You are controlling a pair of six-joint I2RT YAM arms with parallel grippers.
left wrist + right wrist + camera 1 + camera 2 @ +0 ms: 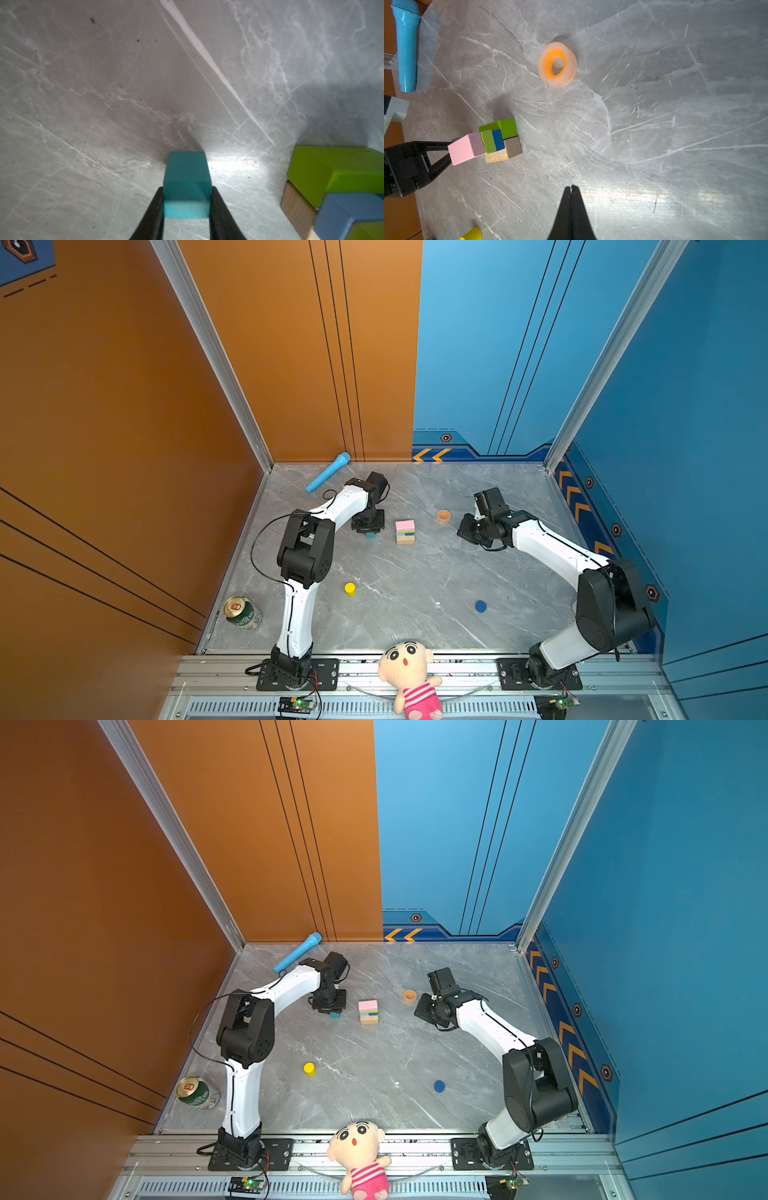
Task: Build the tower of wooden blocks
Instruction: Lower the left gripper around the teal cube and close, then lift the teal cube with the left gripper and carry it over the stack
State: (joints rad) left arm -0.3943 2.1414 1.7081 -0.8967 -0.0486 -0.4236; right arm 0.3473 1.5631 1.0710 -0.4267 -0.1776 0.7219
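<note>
Teal cube (187,182) gripped by left fingers (153,212) beside the wood block tower (405,531): lift clear, centre above pink brick (404,525), lower gently. Right fingers (564,212) clenched, empty.

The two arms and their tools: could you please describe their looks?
The left arm and right arm have white shells and black joints; a black cable loops beside the left. The left tool and right tool have slim black tapering fingers.
</note>
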